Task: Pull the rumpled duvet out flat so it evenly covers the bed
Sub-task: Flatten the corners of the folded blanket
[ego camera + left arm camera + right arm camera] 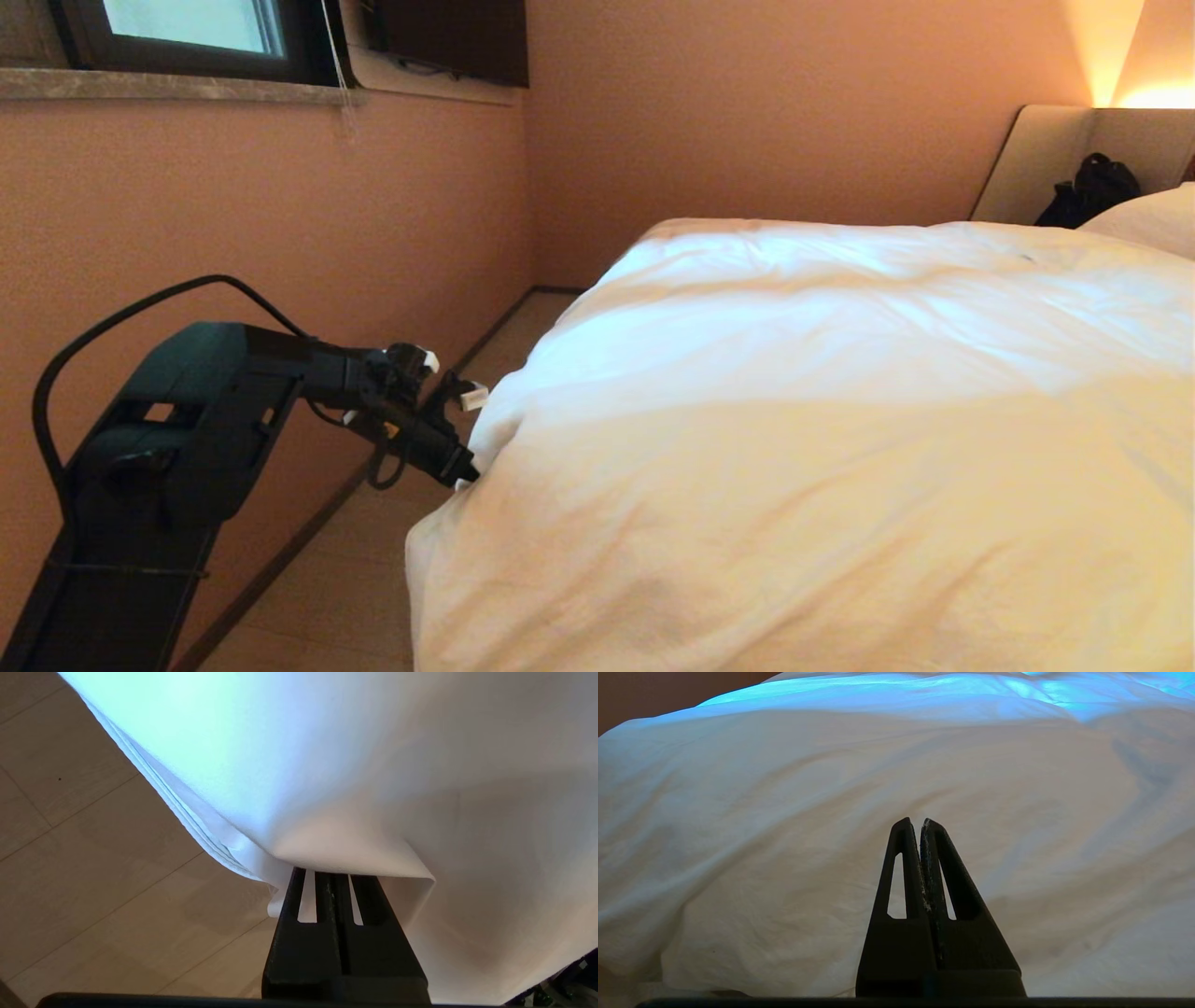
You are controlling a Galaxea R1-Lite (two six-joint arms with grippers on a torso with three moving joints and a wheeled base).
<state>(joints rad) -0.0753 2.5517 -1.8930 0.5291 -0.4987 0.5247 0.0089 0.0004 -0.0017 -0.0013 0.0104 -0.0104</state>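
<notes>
1. Clamped on a fold at the duvet's [822, 392] hanging edge, the left gripper [464, 478] has its black fingers [299, 896] pressed together with white cloth pinched between them, at the bed's [1055, 159] left side near the foot corner.
2. In the right wrist view the right gripper [920, 822] has its two fingers closed together with nothing between them, pointing at the duvet from close by.
3. Puffy and creased, the duvet covers the bed from the near end up towards the white pillow [1144, 219] at the head end, and spills over the left edge towards the floor [336, 579].
4. That floor is pale wood-look boards running along a narrow gap between bed and wall [280, 215].
5. Salmon-pink walls meet in a corner; a dark-framed window [187, 33] sits over a stone sill, with a dark flat panel [453, 37] beside it.
6. A beige padded headboard stands at the far right, a black bag [1092, 191] against it, warm lamp light [1120, 56] above.
7. No brand, label or writing is readable.
</notes>
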